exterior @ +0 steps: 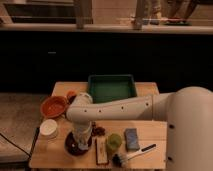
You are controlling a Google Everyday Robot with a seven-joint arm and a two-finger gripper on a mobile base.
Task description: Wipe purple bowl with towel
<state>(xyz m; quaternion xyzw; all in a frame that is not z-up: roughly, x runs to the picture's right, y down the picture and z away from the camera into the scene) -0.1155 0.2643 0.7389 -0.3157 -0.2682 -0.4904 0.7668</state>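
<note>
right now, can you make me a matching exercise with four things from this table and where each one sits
Things:
1. green tray
2. orange bowl
3. brush
4. gripper

Places:
A. front of the table, right of centre
B. down over the purple bowl, front left
C. back centre
D. left side, behind the white cup

Pairs: 1-C, 2-D, 3-A, 4-B

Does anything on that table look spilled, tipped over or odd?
Nothing stands out. The gripper is down over the purple bowl at the front left of the table, and no spill shows.
</note>
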